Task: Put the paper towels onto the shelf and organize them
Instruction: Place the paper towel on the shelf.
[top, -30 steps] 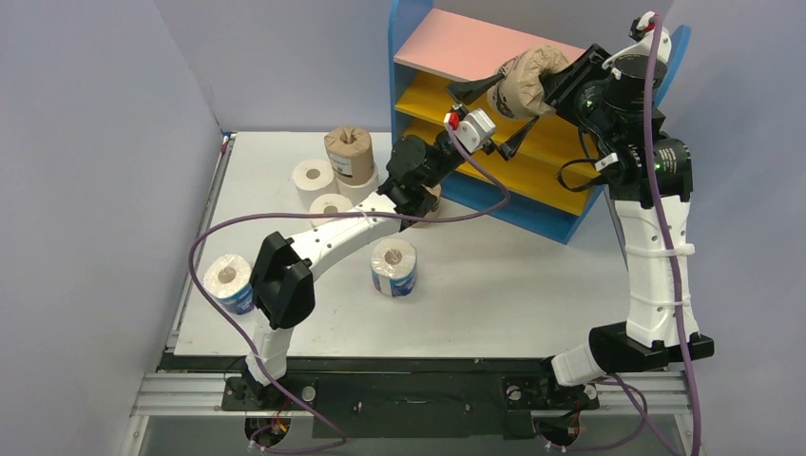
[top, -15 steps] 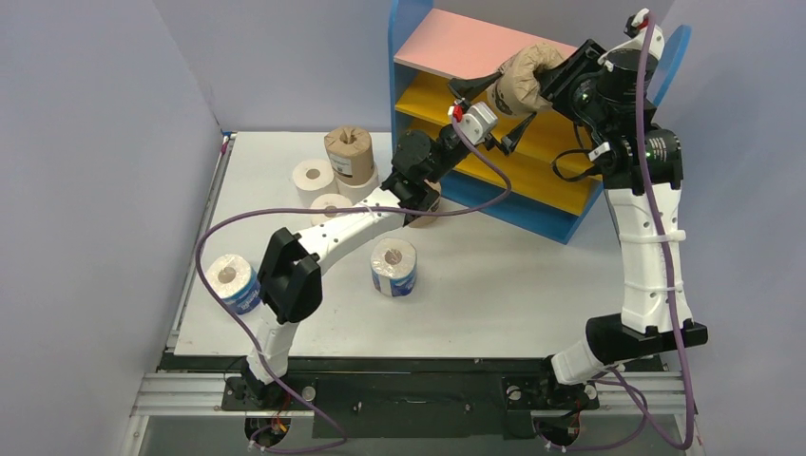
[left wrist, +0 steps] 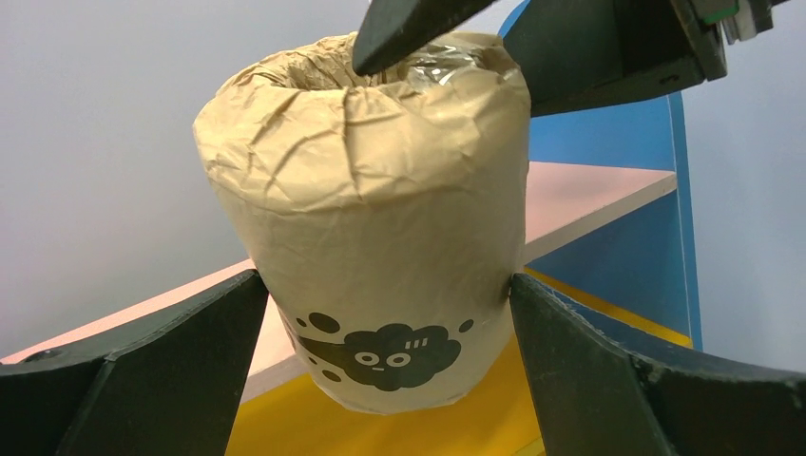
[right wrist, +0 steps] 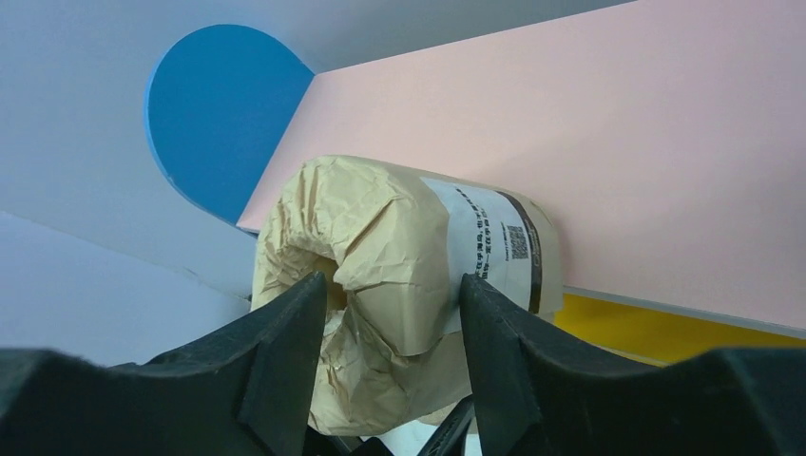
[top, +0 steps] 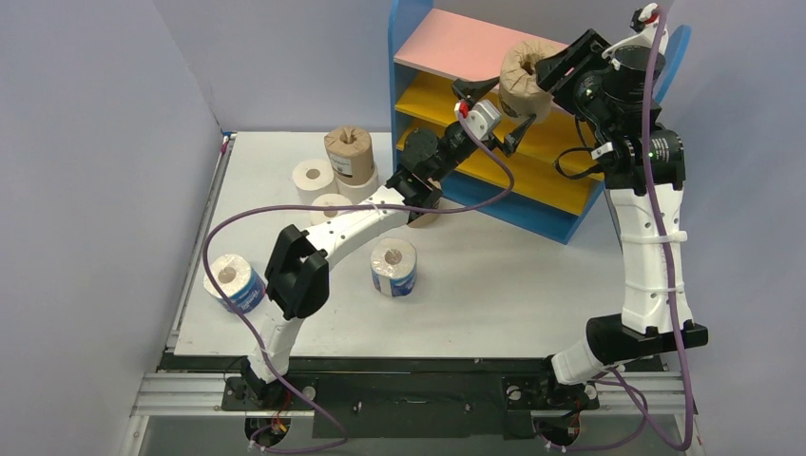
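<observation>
Straddling the brown-wrapped roll (right wrist: pixel 380 256) at its rim with the right gripper (right wrist: pixel 392 290), opening, one finger down the core and one against the outer wall. Holding it at the front edge of the pink top board (top: pixel 456 46) of the shelf (top: pixel 403 66), not telling whether it is resting there. Judging it light, soft and easily crushed, so favouring a gentle hold across the body. Bracketing its lower half with the left gripper (left wrist: pixel 385 285), spread wide, not visibly squeezing. Leaving further rolls (top: pixel 335 171) on the table (top: pixel 494 294), some bunched together, others apart. Crowding the shelf front with both arms.

Crinkled matt brown-paper roll (left wrist: pixel 380 209), smooth white label (right wrist: pixel 485 237), smooth matt pink shelf board (right wrist: pixel 665 142)
</observation>
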`<state>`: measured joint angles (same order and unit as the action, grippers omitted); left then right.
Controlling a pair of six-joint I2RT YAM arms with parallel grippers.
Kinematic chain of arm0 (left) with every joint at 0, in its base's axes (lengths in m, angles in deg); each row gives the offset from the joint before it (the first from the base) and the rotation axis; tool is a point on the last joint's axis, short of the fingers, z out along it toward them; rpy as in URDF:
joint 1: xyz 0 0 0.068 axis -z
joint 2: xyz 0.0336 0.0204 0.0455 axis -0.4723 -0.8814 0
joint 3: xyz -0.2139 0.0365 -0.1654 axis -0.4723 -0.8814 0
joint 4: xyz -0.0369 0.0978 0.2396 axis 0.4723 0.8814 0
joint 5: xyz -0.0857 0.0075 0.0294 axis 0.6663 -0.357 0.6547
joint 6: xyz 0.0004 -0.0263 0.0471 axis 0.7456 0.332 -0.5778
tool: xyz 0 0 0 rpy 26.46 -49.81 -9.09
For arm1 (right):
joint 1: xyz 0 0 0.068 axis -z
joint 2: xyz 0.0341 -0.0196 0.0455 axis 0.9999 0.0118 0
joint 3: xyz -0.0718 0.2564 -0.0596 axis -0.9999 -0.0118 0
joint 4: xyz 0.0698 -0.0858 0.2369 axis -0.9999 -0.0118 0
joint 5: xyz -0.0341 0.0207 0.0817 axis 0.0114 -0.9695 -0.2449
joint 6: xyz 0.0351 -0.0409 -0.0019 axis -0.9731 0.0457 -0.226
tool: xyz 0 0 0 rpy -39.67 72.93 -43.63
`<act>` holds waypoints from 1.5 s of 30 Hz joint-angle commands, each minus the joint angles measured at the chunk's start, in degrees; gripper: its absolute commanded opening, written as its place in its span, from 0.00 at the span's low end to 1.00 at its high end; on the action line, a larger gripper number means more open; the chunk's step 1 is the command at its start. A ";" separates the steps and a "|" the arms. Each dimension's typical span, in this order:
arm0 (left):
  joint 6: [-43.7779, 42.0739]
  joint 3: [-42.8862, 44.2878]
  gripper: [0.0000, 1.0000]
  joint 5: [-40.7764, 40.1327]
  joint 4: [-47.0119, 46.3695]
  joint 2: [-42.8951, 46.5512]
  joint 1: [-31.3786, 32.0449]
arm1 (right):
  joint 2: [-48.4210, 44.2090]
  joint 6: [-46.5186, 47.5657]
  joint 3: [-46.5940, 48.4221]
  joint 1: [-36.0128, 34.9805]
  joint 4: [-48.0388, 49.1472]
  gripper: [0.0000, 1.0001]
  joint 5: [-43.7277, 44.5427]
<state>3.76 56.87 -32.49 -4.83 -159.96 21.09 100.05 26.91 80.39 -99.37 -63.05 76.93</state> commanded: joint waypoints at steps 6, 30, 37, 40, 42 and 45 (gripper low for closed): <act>1.32 4.76 1.00 -0.05 -1.01 -1.08 -0.23 | -1.94 -2.20 -0.08 0.39 4.88 0.58 -3.69; 4.09 14.94 0.89 -5.13 1.46 -6.83 -0.57 | -11.96 -6.29 -12.14 1.22 10.45 0.76 -3.63; 5.60 16.97 0.88 -5.59 1.43 -8.08 -1.22 | -18.91 -7.42 -21.52 1.09 15.05 0.74 0.27; 7.18 18.90 0.88 -5.68 1.39 -8.96 -1.96 | -23.51 -8.64 -29.88 1.08 19.14 0.73 2.73; 7.89 19.51 0.88 -5.92 0.77 -9.39 -2.37 | -25.87 -9.20 -34.08 1.08 22.39 0.73 3.84; 8.81 20.36 0.87 -5.91 0.20 -10.10 -2.62 | -26.49 -9.06 -36.02 1.08 24.35 0.73 4.48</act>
<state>10.47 73.13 -37.03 -1.77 -169.55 19.56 74.87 18.72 46.77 -98.63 -46.11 78.52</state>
